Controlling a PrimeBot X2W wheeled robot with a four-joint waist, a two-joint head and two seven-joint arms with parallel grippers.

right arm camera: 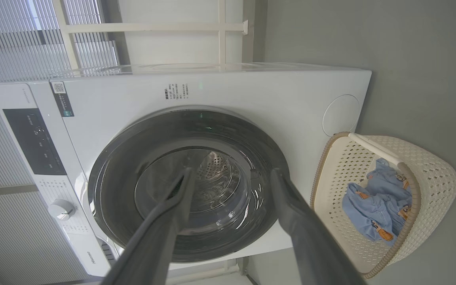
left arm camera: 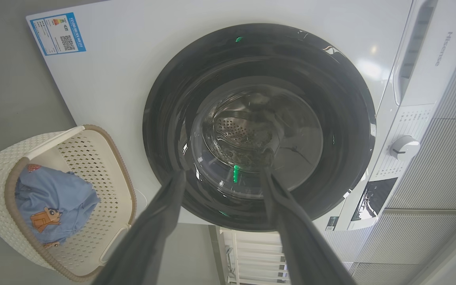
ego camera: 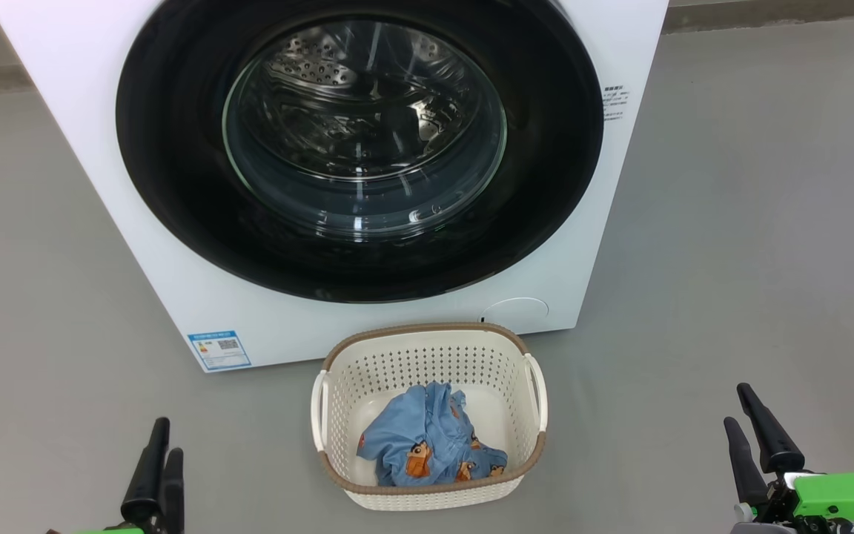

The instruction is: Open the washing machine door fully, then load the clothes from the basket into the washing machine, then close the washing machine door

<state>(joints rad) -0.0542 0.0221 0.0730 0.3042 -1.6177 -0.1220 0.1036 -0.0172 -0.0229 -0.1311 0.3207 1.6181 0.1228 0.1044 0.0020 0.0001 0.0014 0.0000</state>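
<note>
Door [ego camera: 175,148] is shut flush on the washer [ego camera: 86,148], facing straight out at the robot. It's round, so no real long axis, and you can see the steel drum [ego camera: 338,81] through the glass. Both grippers sit low and well short of it: left gripper [ego camera: 167,437] off to the left, right gripper [ego camera: 737,404] off to the right, jaws spread wide on both and holding nothing. From each wrist view the door sits dead ahead, framed between the fingers. The basket [ego camera: 427,328] is on the floor [ego camera: 731,222] just in front of the washer, below the door, between the two grippers. The clothes [ego camera: 427,437] are crumpled inside it, toward the near wall.
</note>
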